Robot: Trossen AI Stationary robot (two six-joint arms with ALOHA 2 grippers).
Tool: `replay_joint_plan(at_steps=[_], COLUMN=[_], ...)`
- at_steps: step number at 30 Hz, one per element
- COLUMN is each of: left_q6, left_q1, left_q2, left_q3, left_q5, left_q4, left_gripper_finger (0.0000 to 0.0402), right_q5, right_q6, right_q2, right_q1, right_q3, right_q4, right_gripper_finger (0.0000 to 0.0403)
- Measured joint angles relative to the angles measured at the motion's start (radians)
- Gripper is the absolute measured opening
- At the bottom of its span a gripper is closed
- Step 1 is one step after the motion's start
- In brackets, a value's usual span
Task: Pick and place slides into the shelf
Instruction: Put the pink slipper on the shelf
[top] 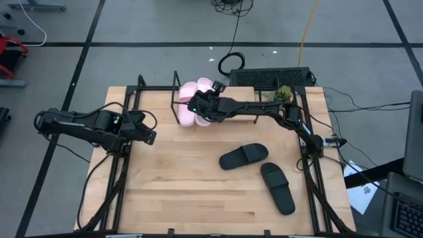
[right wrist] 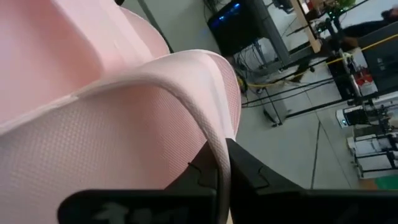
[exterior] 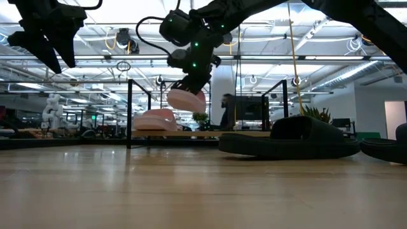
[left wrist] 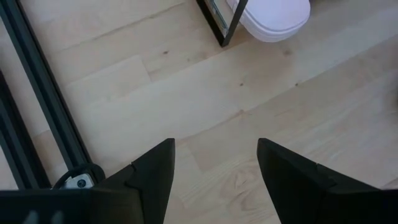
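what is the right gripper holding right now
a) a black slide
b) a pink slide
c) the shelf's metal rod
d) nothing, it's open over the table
b: the right gripper is shut on a pink slide, lifted over the shelf beside the other pink slide; both black slides lie on the table.

The light wooden table (top: 198, 192) carries the shelf (top: 155, 92) at its far edge, a low black rod frame over a pale board. One pink slide (top: 187, 109) lies on that shelf. Two black slides (top: 244, 157) (top: 277, 187) lie flat on the tabletop, right of centre, near each other but apart.
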Motion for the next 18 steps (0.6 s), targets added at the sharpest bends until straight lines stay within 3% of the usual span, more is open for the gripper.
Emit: replay_joint_plan(at_steps=[4,11,18], left_q6=[0.001,0.011,0.011], left_q1=[0.0,0.0,0.0], left_q2=[0.0,0.0,0.0], left_q3=[0.0,0.0,0.0], left_q5=[-0.001,-0.006,-0.006], left_q4=[0.0,-0.001,-0.002], left_gripper_finger=[0.0227,0.0227,0.0227], right_q5=[0.028,-0.089,-0.094], right_q6=[-0.052,0.004,-0.001], right_q2=[0.002,0.013,0.028], right_q1=[-0.007,-0.015,-0.025], right_q3=[0.0,0.0,0.0], right_q4=[-0.006,0.003,-0.011], right_gripper_finger=[0.0,0.0,0.0])
